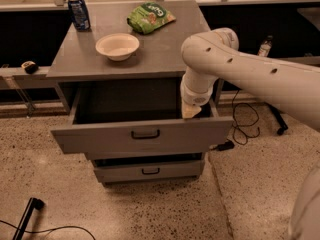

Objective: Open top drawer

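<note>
Our white arm [260, 79] rises from the lower right corner of the view and slants up and leftwards to a rounded elbow [210, 46] near the middle. There it bends, and the wrist [197, 91] drops straight down. The gripper [191, 111] hangs at the wrist's end, pointing downwards, just right of centre in the view, and its tip shows pale yellow.
</note>
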Robot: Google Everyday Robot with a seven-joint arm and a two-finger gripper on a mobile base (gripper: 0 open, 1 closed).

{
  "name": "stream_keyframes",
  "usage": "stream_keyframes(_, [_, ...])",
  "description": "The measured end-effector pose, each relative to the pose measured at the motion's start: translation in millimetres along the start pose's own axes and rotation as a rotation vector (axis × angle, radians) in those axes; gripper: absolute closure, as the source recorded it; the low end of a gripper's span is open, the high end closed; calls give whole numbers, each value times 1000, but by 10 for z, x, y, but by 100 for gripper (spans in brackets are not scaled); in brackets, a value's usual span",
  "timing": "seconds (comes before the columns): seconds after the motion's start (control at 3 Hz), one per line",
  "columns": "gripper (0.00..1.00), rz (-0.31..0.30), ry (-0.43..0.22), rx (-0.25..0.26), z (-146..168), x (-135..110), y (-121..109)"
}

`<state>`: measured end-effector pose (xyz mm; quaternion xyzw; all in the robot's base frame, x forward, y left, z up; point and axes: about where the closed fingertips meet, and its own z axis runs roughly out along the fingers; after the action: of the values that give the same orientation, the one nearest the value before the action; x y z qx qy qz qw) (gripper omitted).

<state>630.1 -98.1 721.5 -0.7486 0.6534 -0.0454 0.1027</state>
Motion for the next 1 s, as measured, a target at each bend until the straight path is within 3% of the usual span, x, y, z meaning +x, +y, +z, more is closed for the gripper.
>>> stream_keyframes(0.33, [89, 19, -9, 7, -30, -8, -95])
stream_keyframes(0.67, [66, 18, -9, 8, -31, -8, -99])
stream_keyframes(1.0, [70, 7, 0, -2, 29, 0, -175])
